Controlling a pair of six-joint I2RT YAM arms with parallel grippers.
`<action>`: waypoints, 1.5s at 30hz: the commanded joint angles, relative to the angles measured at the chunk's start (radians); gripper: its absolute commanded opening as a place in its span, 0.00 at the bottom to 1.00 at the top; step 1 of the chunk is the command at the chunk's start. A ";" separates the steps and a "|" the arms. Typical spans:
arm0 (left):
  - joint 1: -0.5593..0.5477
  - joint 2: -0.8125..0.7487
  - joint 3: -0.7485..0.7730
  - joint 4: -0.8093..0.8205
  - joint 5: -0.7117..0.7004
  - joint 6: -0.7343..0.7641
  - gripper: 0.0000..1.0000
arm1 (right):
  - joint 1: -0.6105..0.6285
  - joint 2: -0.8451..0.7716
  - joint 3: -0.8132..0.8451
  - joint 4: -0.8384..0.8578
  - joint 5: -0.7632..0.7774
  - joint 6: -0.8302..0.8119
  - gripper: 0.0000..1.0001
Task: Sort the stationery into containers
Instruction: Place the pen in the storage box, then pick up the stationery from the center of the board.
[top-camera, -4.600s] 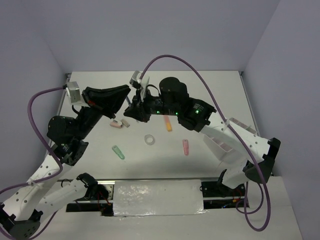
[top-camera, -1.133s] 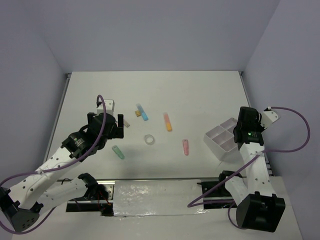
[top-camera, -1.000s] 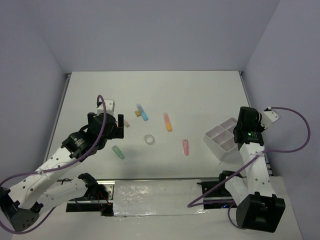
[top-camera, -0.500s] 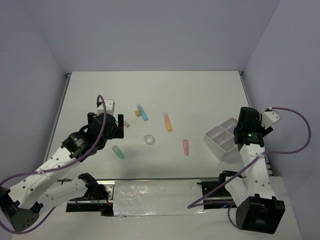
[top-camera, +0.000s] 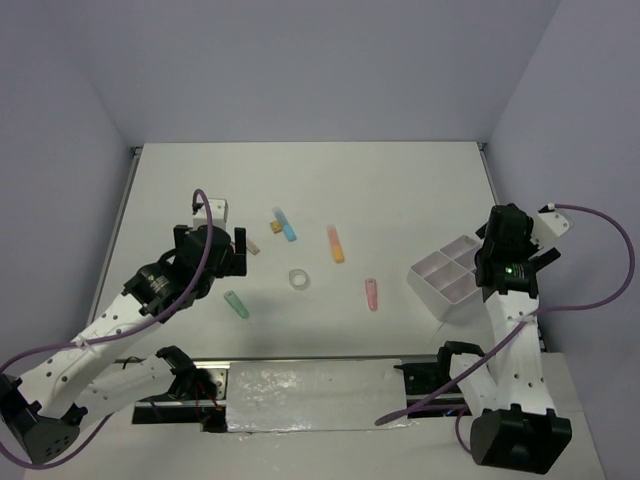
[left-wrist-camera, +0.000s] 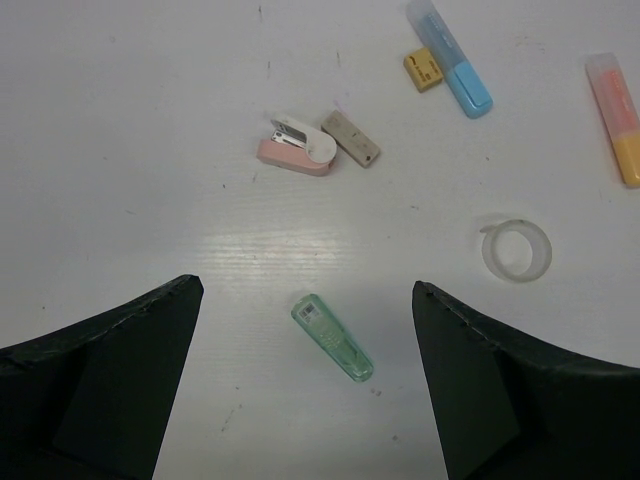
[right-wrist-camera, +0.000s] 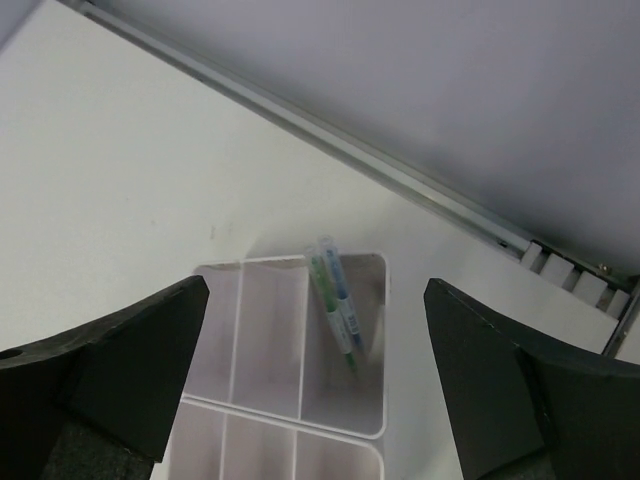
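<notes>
The white divided tray (top-camera: 445, 280) sits at the table's right side. In the right wrist view, a green and a blue pen (right-wrist-camera: 335, 300) lie slanted in an end compartment of this tray (right-wrist-camera: 290, 262). My right gripper (right-wrist-camera: 316, 300) hangs open above them, holding nothing. My left gripper (left-wrist-camera: 306, 290) is open over the table, with the green marker (left-wrist-camera: 333, 338) lying between and just beyond its fingers, untouched. Loose on the table: a tape ring (left-wrist-camera: 516, 250), blue marker (left-wrist-camera: 452, 62), orange marker (left-wrist-camera: 620, 118), pink marker (top-camera: 371, 293), a tan eraser (left-wrist-camera: 351, 138) and a yellow eraser (left-wrist-camera: 423, 70).
A small pink and white stapler-like piece (left-wrist-camera: 295, 152) lies against the tan eraser. A metal rail (right-wrist-camera: 330, 130) and the wall run close behind the tray. The table's right edge is just past the tray.
My right gripper has moved over to the tray, come down and opened, leaving the pens in the compartment. The left arm has come down and opened its gripper.
</notes>
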 joint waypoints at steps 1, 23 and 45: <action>0.014 0.003 0.026 -0.002 -0.014 -0.020 0.99 | 0.002 -0.035 0.100 -0.032 -0.014 -0.033 0.98; 0.144 0.039 0.048 -0.023 -0.022 -0.048 0.99 | 0.244 0.048 0.635 -0.011 -0.580 -0.186 1.00; 0.192 -0.073 0.042 -0.042 -0.129 -0.089 0.99 | 1.123 0.271 0.811 -0.170 -0.398 -0.317 1.00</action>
